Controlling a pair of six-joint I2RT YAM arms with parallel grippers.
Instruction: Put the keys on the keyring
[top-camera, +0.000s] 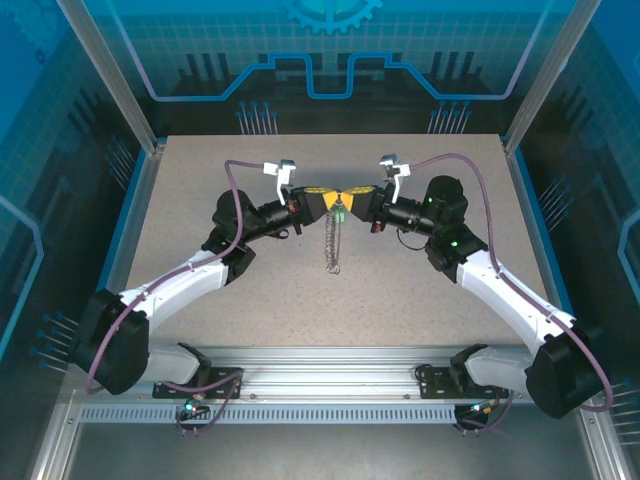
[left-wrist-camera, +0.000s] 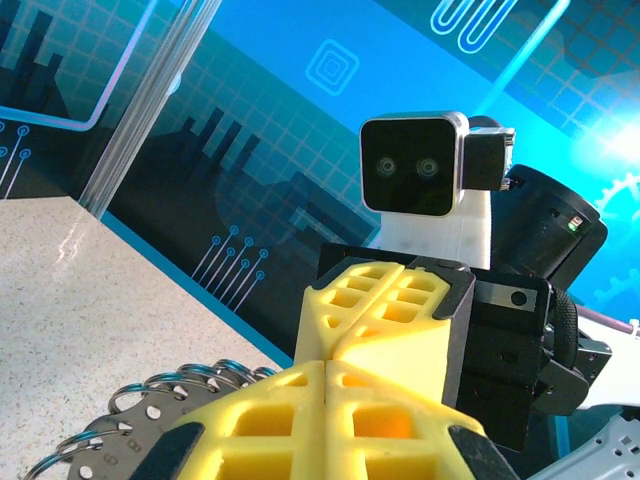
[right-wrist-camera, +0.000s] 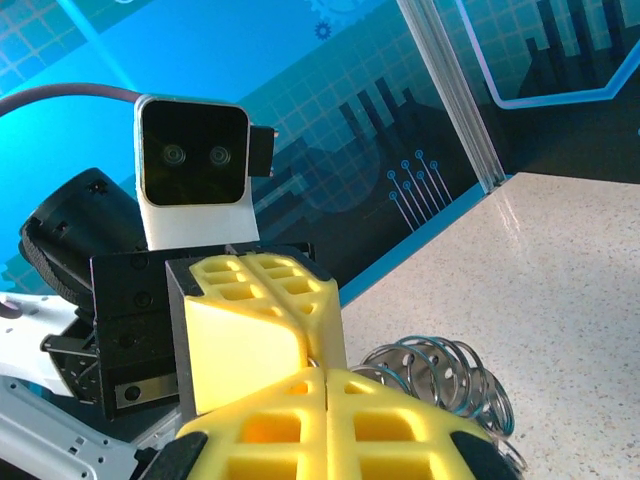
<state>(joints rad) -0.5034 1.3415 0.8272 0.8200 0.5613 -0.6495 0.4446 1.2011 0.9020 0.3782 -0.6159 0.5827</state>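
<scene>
Blue enclosure walls printed with circuit patterns surround a speckled beige counter, above which both arms reach inward and meet tip to tip

From the top camera, the left end effector and the right end effector point straight at each other, their yellow fingers almost touching. The key shows as a small green tag just below the right end effector's tip, on its near side. The keyring trails from the meeting point toward the arm bases as a thin line of silvery links

In the left wrist camera, the left end effector has its fingers pressed flat together, with the right end effector directly ahead, likewise closed. Silvery rings of the keyring fan out just left of the left fingers

In the right wrist camera, the right end effector is closed, facing the left end effector; the keyring coils just right of its fingers. The keyring is pinched where the fingertips meet, but whether by one pair of fingers or both cannot be told
</scene>
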